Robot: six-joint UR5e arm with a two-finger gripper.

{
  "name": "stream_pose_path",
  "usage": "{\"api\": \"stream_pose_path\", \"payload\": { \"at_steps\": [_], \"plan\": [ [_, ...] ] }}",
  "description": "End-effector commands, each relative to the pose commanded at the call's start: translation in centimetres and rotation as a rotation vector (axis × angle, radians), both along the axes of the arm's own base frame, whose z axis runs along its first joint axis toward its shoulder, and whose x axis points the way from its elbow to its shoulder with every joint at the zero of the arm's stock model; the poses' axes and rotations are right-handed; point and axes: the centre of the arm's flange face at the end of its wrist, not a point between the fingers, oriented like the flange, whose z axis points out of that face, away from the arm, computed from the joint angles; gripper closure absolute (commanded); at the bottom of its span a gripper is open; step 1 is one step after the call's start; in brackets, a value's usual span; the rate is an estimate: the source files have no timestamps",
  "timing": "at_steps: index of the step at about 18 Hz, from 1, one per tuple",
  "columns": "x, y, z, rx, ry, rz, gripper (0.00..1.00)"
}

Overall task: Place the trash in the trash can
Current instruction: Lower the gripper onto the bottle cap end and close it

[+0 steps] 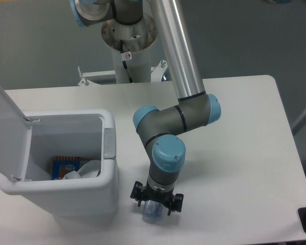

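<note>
Grey-and-blue arm (169, 120) folds down steeply, wrist vertical, just right of the bin (109, 153). We find the gripper (156, 203) straddling the bottle (153, 212) on the table (234, 153); it does not grip it. Lid (7, 130) stands open; white paper (86, 169) lies inside.

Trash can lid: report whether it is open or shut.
Open. The lid stands swung up at the trash can's left side, exposing a printed packet inside.
</note>
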Motion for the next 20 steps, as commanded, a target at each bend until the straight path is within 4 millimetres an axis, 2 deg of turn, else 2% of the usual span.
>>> {"api": "stream_pose_path", "payload": {
  "at_steps": [4, 7, 10, 13, 20],
  "plan": [
    [-0.23, -0.17, -0.10, -0.027, 0.028, 0.005, 0.20],
    [0.03, -0.12, -0.02, -0.027, 0.028, 0.002, 0.23],
    [-0.11, -0.16, 0.04, -0.027, 0.031, 0.003, 0.32],
    [-0.18, -0.09, 0.18, -0.025, 0.033, 0.003, 0.36],
    [-0.18, -0.26, 0.44, -0.033, 0.044, -0.003, 0.36]
  ]
}}
